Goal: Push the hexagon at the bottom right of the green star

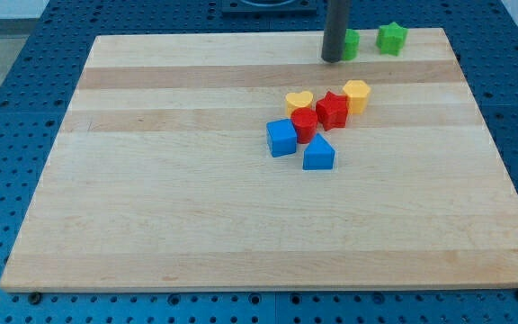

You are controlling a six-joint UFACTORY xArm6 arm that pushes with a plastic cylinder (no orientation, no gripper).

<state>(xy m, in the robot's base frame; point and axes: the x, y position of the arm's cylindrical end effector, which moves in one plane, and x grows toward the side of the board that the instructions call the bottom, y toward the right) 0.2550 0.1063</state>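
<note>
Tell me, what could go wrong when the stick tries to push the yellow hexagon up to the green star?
1. The yellow hexagon sits touching the red star, so pushing it may drag that block and the cluster along.
2. My tip is a little way from it, beside the green block near the view's top, and could knock that block on leaving.
3. The green star sits close to the board's top edge, so a hard shove could bump it off.

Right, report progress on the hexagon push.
Nothing looks done: the yellow hexagon sits in the cluster beside the red star, below and left of the green star. In hand: my tip is at the view's top beside the other green block, away from the hexagon. Left: reaching it and pushing it rightward.
</note>
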